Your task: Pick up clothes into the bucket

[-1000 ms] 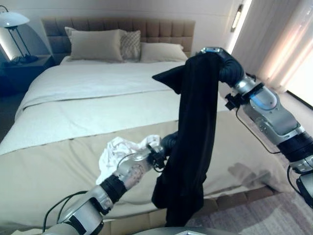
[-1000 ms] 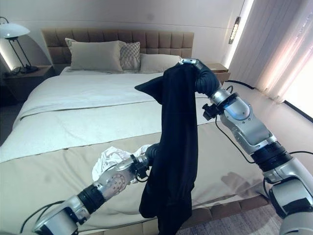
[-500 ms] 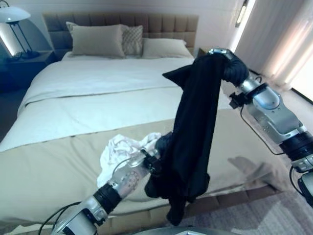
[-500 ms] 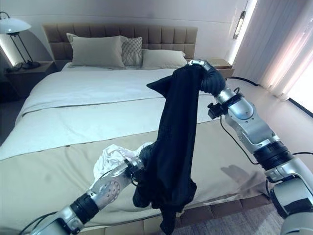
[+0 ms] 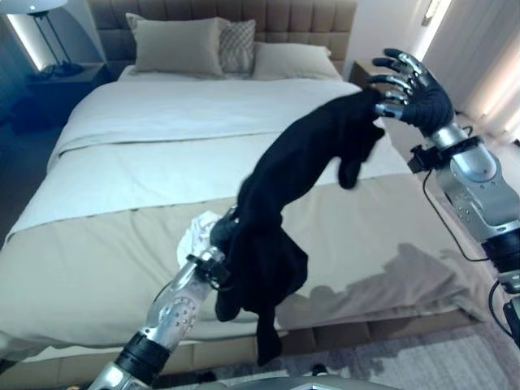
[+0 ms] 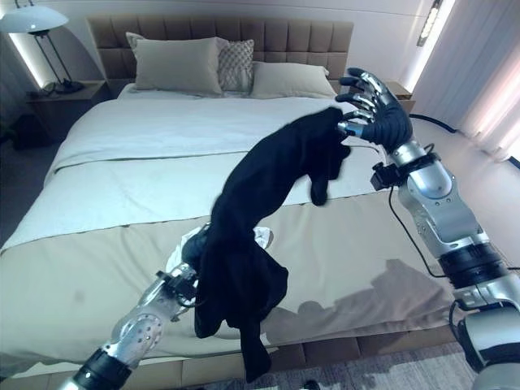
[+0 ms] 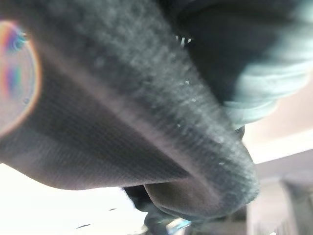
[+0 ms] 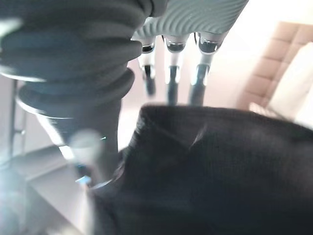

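A long black garment (image 5: 280,183) hangs in the air above the bed's foot. Its lower part drapes over my left hand (image 5: 208,262) and dangles past the bed's edge. Its upper end (image 6: 321,138) reaches up toward my right hand (image 6: 375,104), which is open with spread fingers right beside the cloth's tip. In the right wrist view the straight fingers (image 8: 171,73) stand just above the black cloth (image 8: 220,166). The left wrist view has the same dark fabric (image 7: 122,122) close over it. A crumpled white cloth (image 5: 195,234) lies on the beige blanket behind my left arm.
The wide bed (image 5: 162,154) has a white duvet, a beige blanket across its foot and pillows (image 5: 179,45) at the headboard. A lamp (image 6: 36,20) stands on the far-left nightstand. A grey curved rim (image 5: 268,382) shows at the bottom edge. Curtains hang at the right.
My right hand has opened and let go of the garment's top. The garment has sagged from a tall hanging column into a slant over my left arm. The camera has shifted too.
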